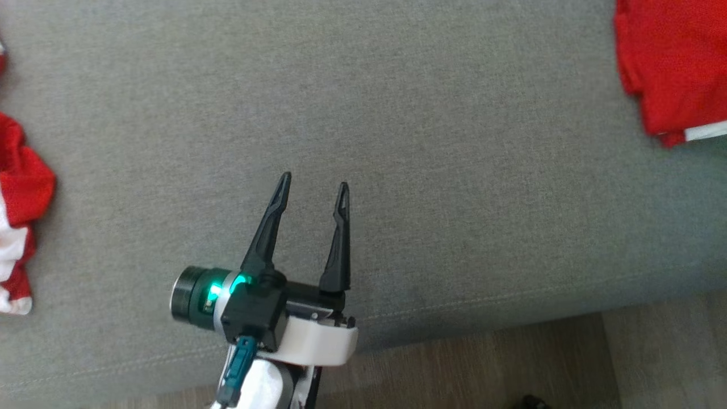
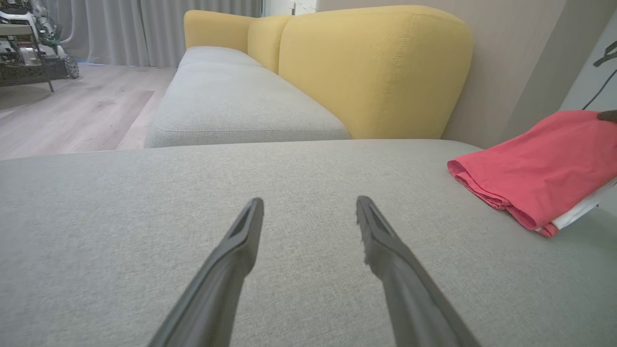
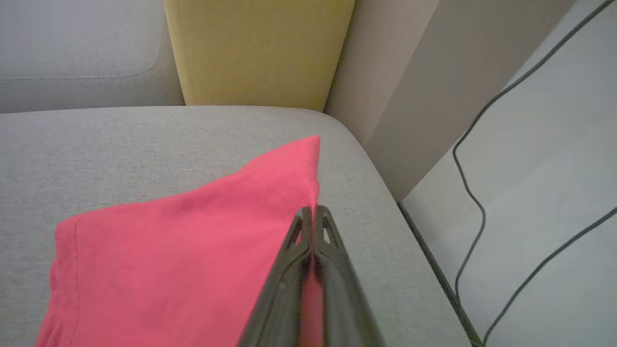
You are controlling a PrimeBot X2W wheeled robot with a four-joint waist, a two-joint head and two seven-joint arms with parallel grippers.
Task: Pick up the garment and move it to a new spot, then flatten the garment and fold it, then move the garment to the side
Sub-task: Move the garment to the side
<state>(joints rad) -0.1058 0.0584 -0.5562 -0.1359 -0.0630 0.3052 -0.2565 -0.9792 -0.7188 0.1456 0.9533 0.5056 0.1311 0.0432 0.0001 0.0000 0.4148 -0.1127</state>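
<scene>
At the front edge of the grey sofa seat (image 1: 454,170), nearest the robot: the left gripper (image 1: 314,182) points across the cushion, fingers spread wide with nothing between them. A strip of wood floor (image 1: 483,363) shows below the seat's seam.

Left wrist view: the same fingers (image 2: 241,250) sit low over bare grey fabric. Whether they touch the fabric, I cannot tell.

Far left edge of the head view: a crumpled red and white cloth (image 1: 20,199) lies on the seat, well apart from the left gripper.

Right side of the seat, further out: the garment (image 1: 670,62), red, folded into a flat stack. A white edge (image 1: 704,132) peeks out at its near corner.

Right wrist view: the right gripper (image 3: 313,209) is pinched closed on the garment (image 3: 183,250) at its right edge, and red cloth shows in the slit between the two fingers. The cloth rises to a point just beyond the fingertips. The rest spreads left over the seat, with a stitched hem along its left side.

Beyond the garment: the seat's rounded corner, then a yellow backrest (image 3: 260,48) and a beige wall (image 3: 409,72). To the right, dark cables (image 3: 462,159) run over a pale surface.

Left wrist view, far: the grey seat runs on along the yellow backrest (image 2: 376,67), with curtains behind.
</scene>
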